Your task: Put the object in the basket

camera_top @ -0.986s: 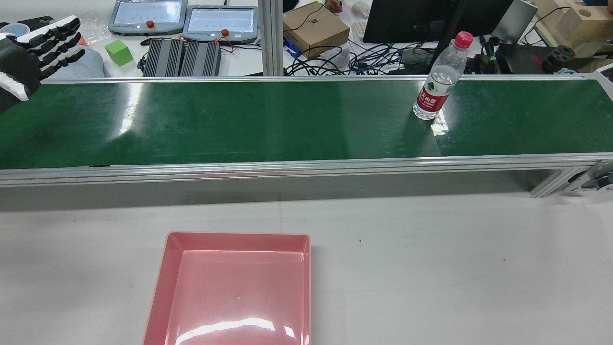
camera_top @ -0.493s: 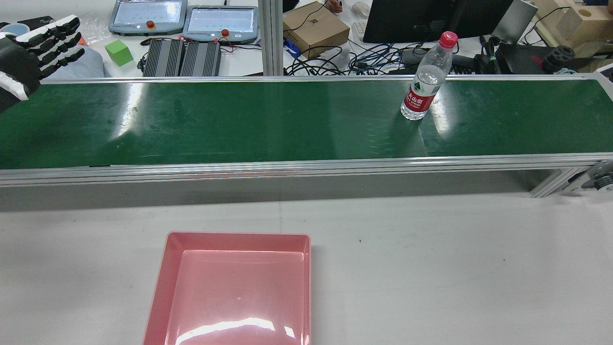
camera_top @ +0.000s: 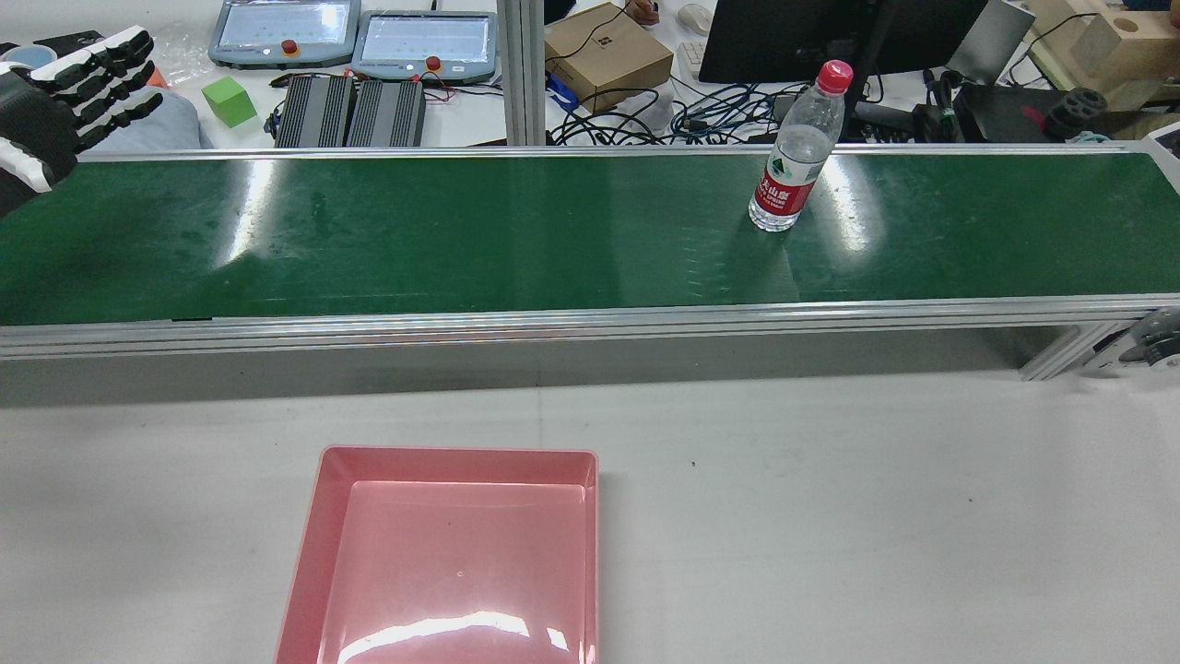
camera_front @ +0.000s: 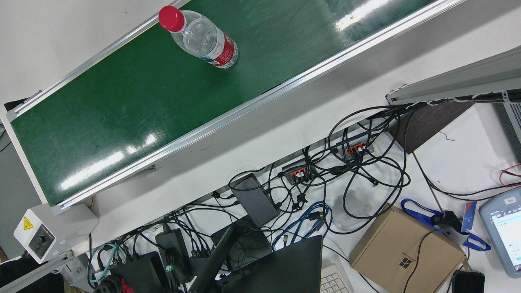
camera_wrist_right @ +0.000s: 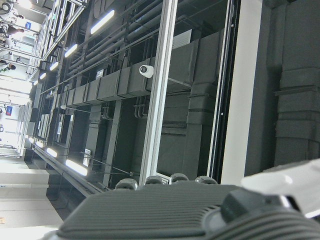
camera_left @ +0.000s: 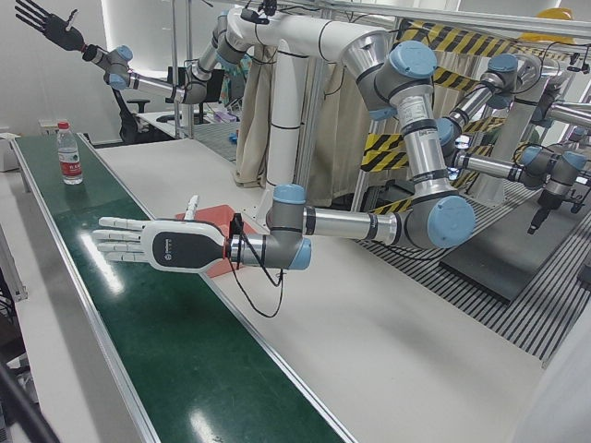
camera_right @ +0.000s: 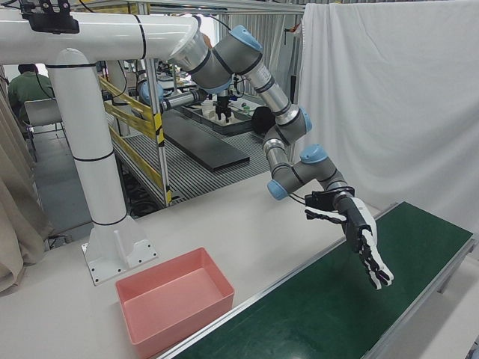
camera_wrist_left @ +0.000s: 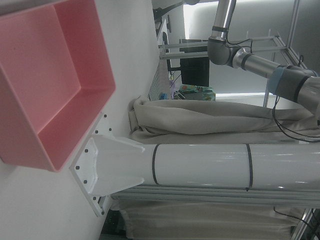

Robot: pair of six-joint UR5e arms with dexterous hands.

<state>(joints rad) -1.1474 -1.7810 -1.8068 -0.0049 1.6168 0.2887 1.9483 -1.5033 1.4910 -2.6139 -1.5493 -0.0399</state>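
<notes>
Clear plastic bottle [camera_top: 794,157] shifted left on glossy green belt [camera_top: 461,231], left hand [camera_left: 157,246] fingers spread.

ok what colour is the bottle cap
Red; the bottle cap shows best in the front view.

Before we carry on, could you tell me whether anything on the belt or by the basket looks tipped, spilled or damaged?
Nothing stands out. The water bottle stands upright and capped on the green conveyor belt, the pink basket sits empty, and the left hand hovers open over the belt.
</notes>
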